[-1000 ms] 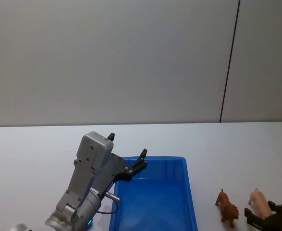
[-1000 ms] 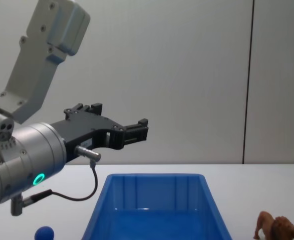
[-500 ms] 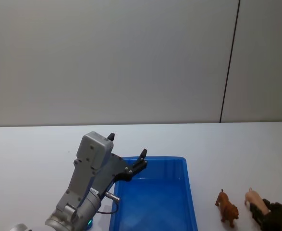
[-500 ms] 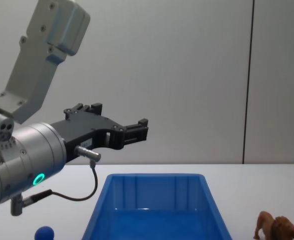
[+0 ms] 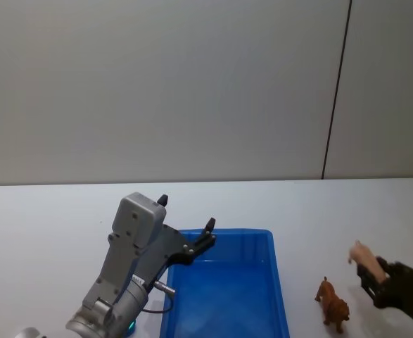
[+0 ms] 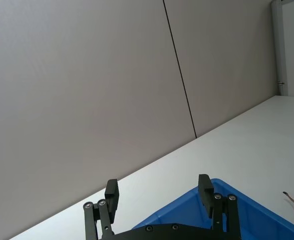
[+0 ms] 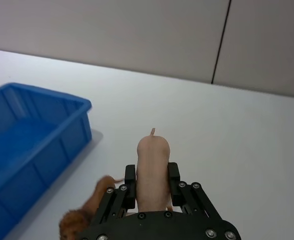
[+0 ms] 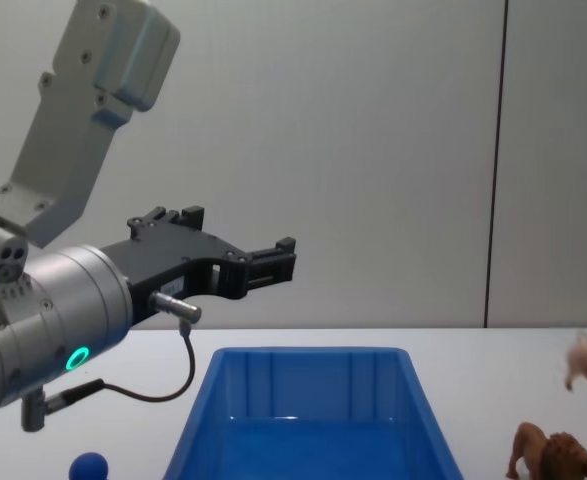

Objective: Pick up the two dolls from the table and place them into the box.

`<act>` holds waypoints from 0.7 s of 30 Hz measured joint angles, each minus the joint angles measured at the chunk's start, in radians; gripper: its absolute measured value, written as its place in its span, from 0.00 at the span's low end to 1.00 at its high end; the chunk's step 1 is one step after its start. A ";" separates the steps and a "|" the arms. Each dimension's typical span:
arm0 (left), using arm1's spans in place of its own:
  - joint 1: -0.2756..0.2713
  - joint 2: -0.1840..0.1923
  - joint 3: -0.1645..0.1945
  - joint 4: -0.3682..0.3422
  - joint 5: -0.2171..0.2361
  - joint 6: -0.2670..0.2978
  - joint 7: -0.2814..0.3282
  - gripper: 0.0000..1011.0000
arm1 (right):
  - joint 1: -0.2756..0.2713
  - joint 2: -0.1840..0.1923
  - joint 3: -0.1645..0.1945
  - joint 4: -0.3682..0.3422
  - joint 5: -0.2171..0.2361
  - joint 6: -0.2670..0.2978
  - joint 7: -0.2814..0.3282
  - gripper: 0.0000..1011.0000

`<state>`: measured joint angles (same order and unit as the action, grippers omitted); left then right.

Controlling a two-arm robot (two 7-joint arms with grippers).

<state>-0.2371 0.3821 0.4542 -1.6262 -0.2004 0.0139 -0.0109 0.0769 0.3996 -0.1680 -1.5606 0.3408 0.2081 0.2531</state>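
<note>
My right gripper (image 7: 152, 186) is shut on the pale pink pig doll (image 7: 153, 170), holding it in the air right of the box; the pig (image 5: 364, 257) also shows in the head view and at the chest view's right edge (image 8: 585, 358). The brown lion doll (image 5: 332, 304) stands on the white table just right of the blue box (image 5: 280, 296), below the lifted pig. The lion (image 8: 551, 456) and box (image 8: 313, 362) also appear in the chest view. My left gripper (image 6: 158, 190) hangs open and empty by the box's far-left corner.
A small blue ball (image 8: 89, 467) lies on the table left of the box. The white table (image 5: 51, 218) stretches wide to the left and behind the box, ending at a grey wall.
My right gripper closed on the pig and lifted it off the table, up and slightly away from the lion. The left arm, lion and box have not moved.
</note>
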 joint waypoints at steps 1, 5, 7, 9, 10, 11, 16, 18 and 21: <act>0.000 0.000 0.000 0.000 0.000 0.000 0.000 0.99 | 0.000 0.000 0.000 0.000 0.000 0.000 0.000 0.36; 0.000 0.000 0.000 0.000 0.000 0.000 0.000 0.99 | 0.026 -0.009 -0.006 -0.005 -0.010 -0.003 0.030 0.36; 0.000 0.000 0.000 0.000 0.000 0.000 0.000 0.99 | 0.042 -0.016 -0.010 -0.006 -0.015 -0.002 0.051 0.36; 0.000 0.000 0.000 0.000 0.000 0.000 0.000 0.99 | 0.060 -0.024 -0.016 -0.005 -0.020 0.001 0.073 0.36; 0.000 0.000 0.000 0.000 0.000 0.000 0.000 0.99 | 0.068 -0.028 -0.018 -0.004 -0.021 0.003 0.083 0.36; 0.000 0.000 0.000 0.000 0.000 0.000 0.000 0.99 | 0.080 -0.034 -0.023 -0.001 -0.024 0.008 0.098 0.36; 0.000 0.000 0.000 0.000 0.000 0.000 0.000 0.99 | 0.122 -0.057 -0.039 0.018 -0.033 0.026 0.150 0.36; 0.000 0.000 0.000 0.000 0.000 0.000 0.000 0.99 | 0.145 -0.072 -0.050 0.033 -0.038 0.037 0.175 0.36; 0.000 0.000 0.000 0.000 0.000 0.000 0.000 0.99 | 0.175 -0.092 -0.065 0.055 -0.046 0.056 0.212 0.36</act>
<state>-0.2371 0.3821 0.4542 -1.6262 -0.2004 0.0138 -0.0109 0.2518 0.3079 -0.2325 -1.5056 0.2952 0.2641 0.4649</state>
